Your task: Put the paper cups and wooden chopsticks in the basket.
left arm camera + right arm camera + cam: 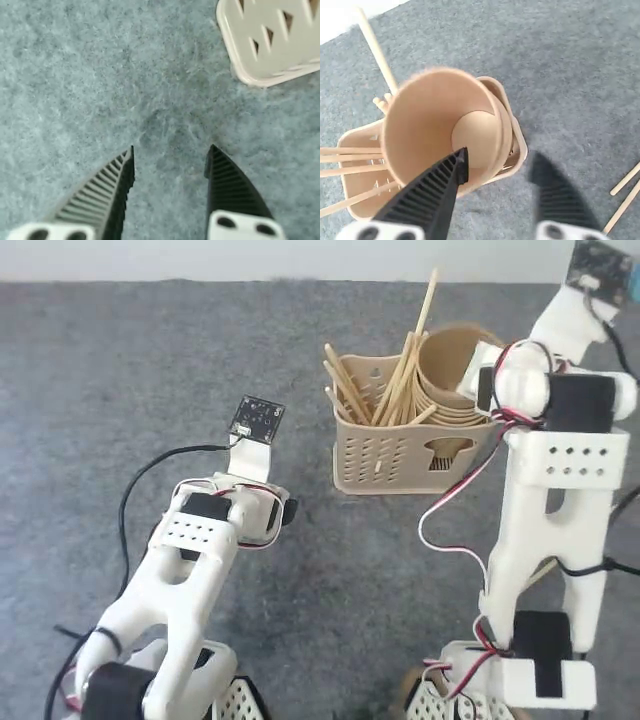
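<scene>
High view: a beige plastic basket (400, 455) with slotted walls stands on the grey, felt-like surface (150, 350), right of centre and toward the far side. A bundle of pale wooden chopsticks (385, 390) stands in its left part, leaning at different angles, with one stick rising well above the rest. A nested stack of tan paper cups (455, 365) lies tilted in its right part, mouths facing up and to the far side. The left arm (190, 570) is at the near left, well apart from the basket. The right arm (560, 470) stretches along the right side, and its wrist is over the right end of the basket, beside the cups.

Left wrist view: the left hand (171, 150) is open, its two ribbed black fingers spread over bare grey surface and holding nothing. One rounded corner of the basket (270, 45) lies farther off.

Right wrist view: the right hand (501, 157) is spread open astride the wall of the top cup (425, 130). One finger is inside the cup's mouth and the other is outside, over the surface, so it is not clamped on the cup. The cup is plain tan inside, with a round flat bottom. Two loose chopsticks (625, 195) lie side by side on the surface, apart from the basket.
</scene>
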### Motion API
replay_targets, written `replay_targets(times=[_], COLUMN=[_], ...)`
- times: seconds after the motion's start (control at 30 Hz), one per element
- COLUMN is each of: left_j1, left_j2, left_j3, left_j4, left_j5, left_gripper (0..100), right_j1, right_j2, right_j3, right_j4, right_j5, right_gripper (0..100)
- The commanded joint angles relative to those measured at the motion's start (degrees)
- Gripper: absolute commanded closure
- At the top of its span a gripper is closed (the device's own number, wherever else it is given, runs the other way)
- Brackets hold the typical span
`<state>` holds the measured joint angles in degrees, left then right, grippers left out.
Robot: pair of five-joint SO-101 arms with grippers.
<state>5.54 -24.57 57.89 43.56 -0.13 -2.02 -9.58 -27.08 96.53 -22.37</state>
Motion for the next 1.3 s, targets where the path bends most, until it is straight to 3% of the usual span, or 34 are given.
replay_targets(times=[0.0, 0.13, 0.3, 0.4, 0.53, 0.73, 1.03, 1.27], left_j1=[-0.35, -0.35, 2.90, 8.26, 16.44, 27.43, 41.41, 47.30], left_j2=[0.09, -0.18, -7.91, -16.97, -30.59, -42.11, -26.29, -9.58], left_j3=[-3.12, -3.12, 1.54, 7.78, 13.23, 14.20, 1.27, -11.30], left_j4=[0.35, 0.79, 2.73, 3.16, 9.85, 17.05, 17.93, 11.96], left_j5=[0.53, 0.44, -4.31, -7.30, -11.69, -8.53, -4.13, 3.69], left_gripper=[78, 79, 89, 91, 88, 82, 82, 82], right_j1=[0.92, 6.64, 25.27, 33.45, 46.64, 59.56, 80.04, 81.19], right_j2=[-10.95, -22.20, -33.63, -34.77, -34.68, -34.68, -34.59, -29.76], right_j3=[-0.35, 0.26, 20.92, 36.40, 54.95, 73.05, 74.29, 74.37], right_j4=[1.98, 6.37, 6.02, 1.98, -7.08, -22.64, -37.41, -46.29], right_j5=[0.44, 0.53, 0.88, 5.45, 8.79, 13.98, 18.02, 17.85], right_gripper=[59.7, 65.0, 74.1, 76.5, 76.8, 76.8, 76.8, 76.8])
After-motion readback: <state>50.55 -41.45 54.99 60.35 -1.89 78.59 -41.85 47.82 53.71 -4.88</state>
